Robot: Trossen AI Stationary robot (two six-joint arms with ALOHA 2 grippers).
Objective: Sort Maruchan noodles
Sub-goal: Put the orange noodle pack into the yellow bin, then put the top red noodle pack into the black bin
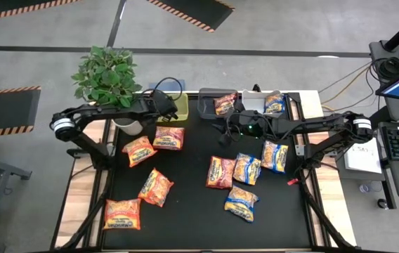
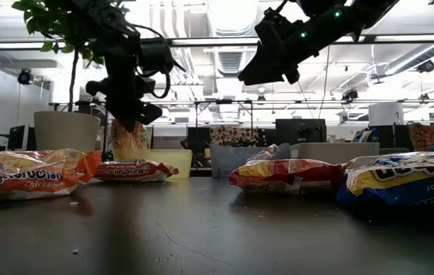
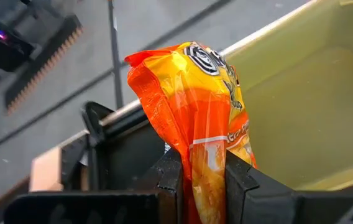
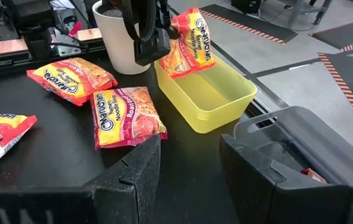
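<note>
My left gripper (image 1: 166, 105) is shut on an orange Maruchan noodle packet (image 4: 189, 40) and hangs just above the yellow bin (image 4: 209, 93) at the table's far edge. My right gripper (image 4: 192, 177) is open with nothing in it, above the table beside the dark bin (image 1: 217, 104). A red-pink packet lies in the dark bin, and the grey bin (image 1: 266, 102) holds a blue one. Several orange packets (image 1: 169, 138) lie flat on the left half of the table. A red-pink packet (image 1: 220, 172) and blue packets (image 1: 247, 169) lie on the right half. My left gripper pinches the orange packet between its two fingers (image 3: 171, 177) at one end (image 3: 204, 165). The rest sticks out past the fingertips, and its crimped far end (image 3: 148, 59) is free. The fingers slant down from the table's left. The packet is lifted clear and tilted over the yellow bin.
A white pot (image 4: 123, 37) with a green plant (image 1: 107, 74) stands just left of the yellow bin, close to my left arm. The three bins stand in a row along the far edge. The near right corner of the black table top (image 1: 185, 225) is bare.
</note>
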